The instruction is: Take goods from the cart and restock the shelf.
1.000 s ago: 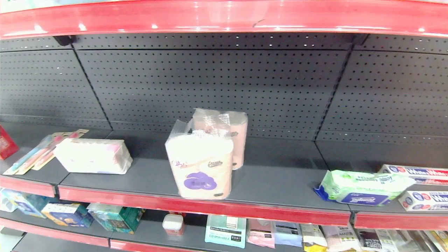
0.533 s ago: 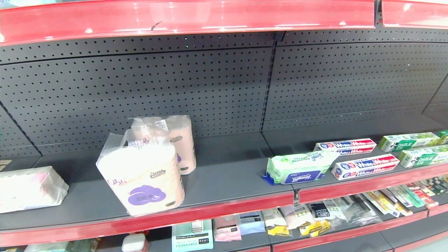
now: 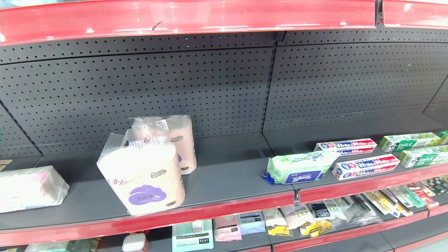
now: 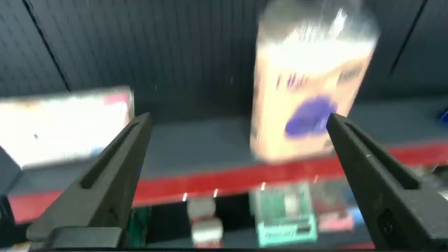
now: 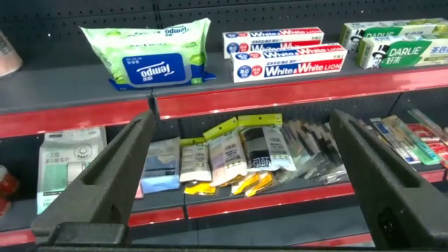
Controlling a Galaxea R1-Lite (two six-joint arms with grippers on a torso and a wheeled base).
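Note:
On the grey shelf [image 3: 227, 175] a pack of toilet rolls [image 3: 145, 176] with a purple mark stands at the front edge, and a second pack [image 3: 178, 141] stands behind it. My left gripper [image 4: 238, 120] is open and empty in front of the shelf, with the toilet roll pack [image 4: 308, 91] beyond its fingers. My right gripper [image 5: 243, 115] is open and empty too. It faces a green pack of wet wipes [image 5: 150, 56] and white toothpaste boxes [image 5: 287, 63] on the same shelf.
A flat tissue pack [image 3: 29, 189] lies at the shelf's left end. Wet wipes [image 3: 297, 168], white toothpaste boxes [image 3: 364, 166] and green boxes [image 3: 409, 141] lie to the right. Small hanging packets [image 5: 238, 150] fill the lower shelf. Bare shelf lies between the rolls and the wipes.
The head camera swung to the right a second ago, so the whole picture shifted left. The goods on the shelf have stayed where they were.

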